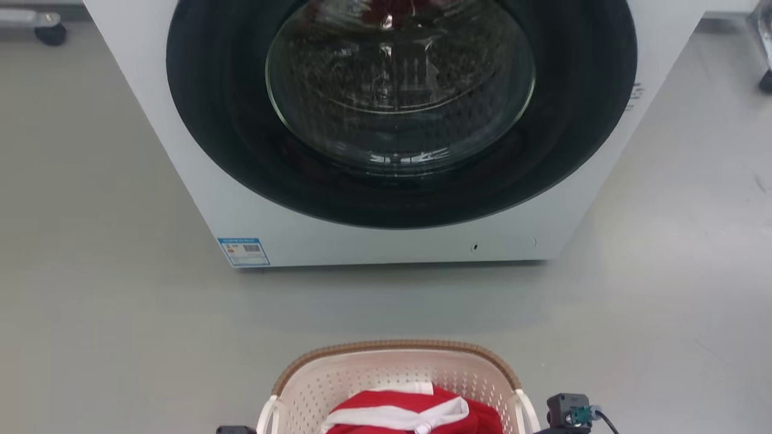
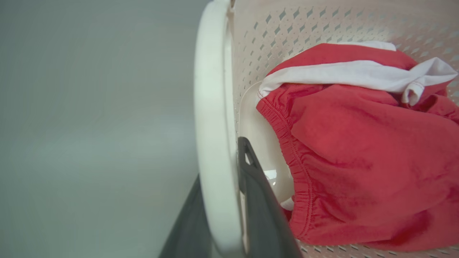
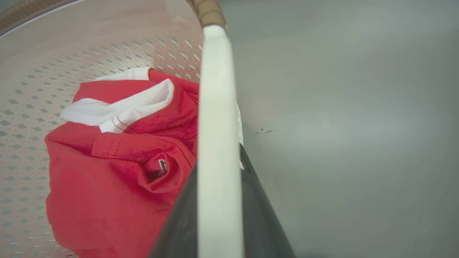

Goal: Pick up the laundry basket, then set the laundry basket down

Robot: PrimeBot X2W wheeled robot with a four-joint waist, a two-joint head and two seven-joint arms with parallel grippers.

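A pale grey smooth floor (image 1: 90, 337) is spreading across the whole scene. At the far side, a large white front-loading washing machine (image 1: 181, 181) is standing on it, its round dark door with a domed glass window (image 1: 398, 84) facing the robot and sitting closed.

At the near centre, well apart from the machine, a small cream plastic laundry basket with perforated walls and a brown woven-look rim (image 1: 395, 348) is facing mouth upward. Its near part is running off the head view's bottom edge. Its long axis seems to be running left to right, with a white side handle at each short end, which is likely why the two arms are flanking it. Whether it is resting on the floor or hanging just above it cannot be told.

A crumpled red garment with a white band (image 1: 410, 416) is lying loose inside, so a level carry would be keeping it from sliding.

The left gripper (image 2: 222, 161) is clamping the left white handle (image 2: 211, 89), one dark finger inside the basket and one outside. The right gripper (image 3: 218, 157) is clamping the right white handle (image 3: 217, 89) the same way. Gripping both ends is sharing the load evenly.
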